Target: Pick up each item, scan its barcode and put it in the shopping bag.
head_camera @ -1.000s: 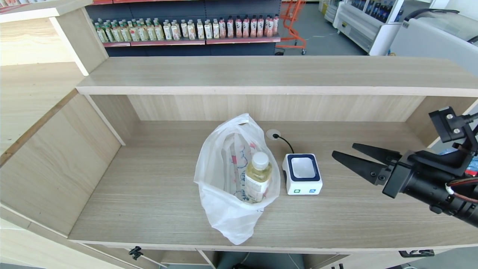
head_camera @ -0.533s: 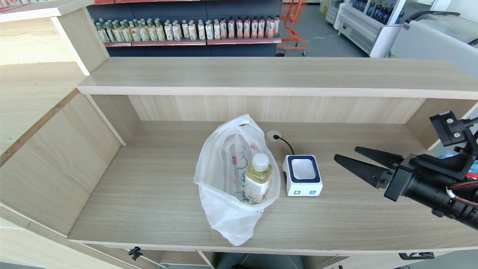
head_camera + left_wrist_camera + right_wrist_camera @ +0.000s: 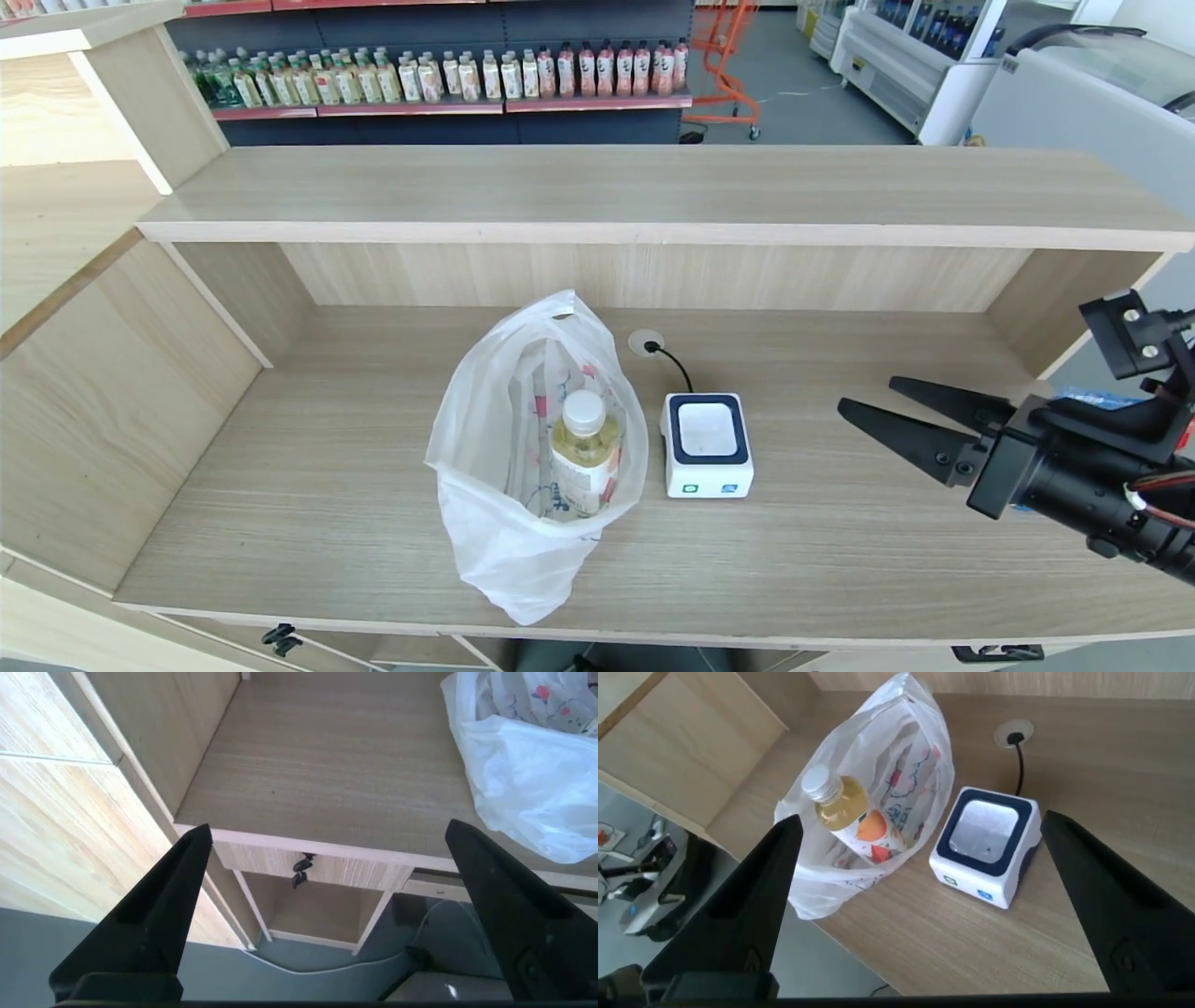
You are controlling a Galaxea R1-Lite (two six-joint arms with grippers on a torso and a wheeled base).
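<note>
**A:** Checkout worktop [image 3: 840, 551], mid-task. Biggest risk from here?

**B:** Tipping the shopping bag [image 3: 509, 485]. Thin white plastic, slumped, seemingly propped up by the drink bottle [image 3: 583, 453] upright inside. Easily toppled or knocked shut by a passing arm. Also worth watching: the cable [image 3: 674, 366] behind the barcode scanner [image 3: 707, 443], easy to snag and drag the unit askew.

**A:** And the right jaws?

**B:** Spread wide, gripping nothing. Hanging above the worktop's right end, tips aimed toward the scanner but well apart from it.

**A:** Left jaws?

**B:** Likewise wide open and empty, hovering by the worktop's front edge, with the bag's bulging underside near.

**A:** So where does the bottle lie?

**B:** Bagged, just beside the scanner on its left, so farther from the right jaws than the scanner itself. Nothing between those tips but bare wood grain.

**A:** Anything left to scan?

**B:** Hard to say. Just a scrap of something blue [image 3: 1088, 397] peeking out behind the right arm at the worktop's far right; too hidden to name. Overlooking it, or fumbling a half-blind grab there, looks like the other way to fail.
</note>
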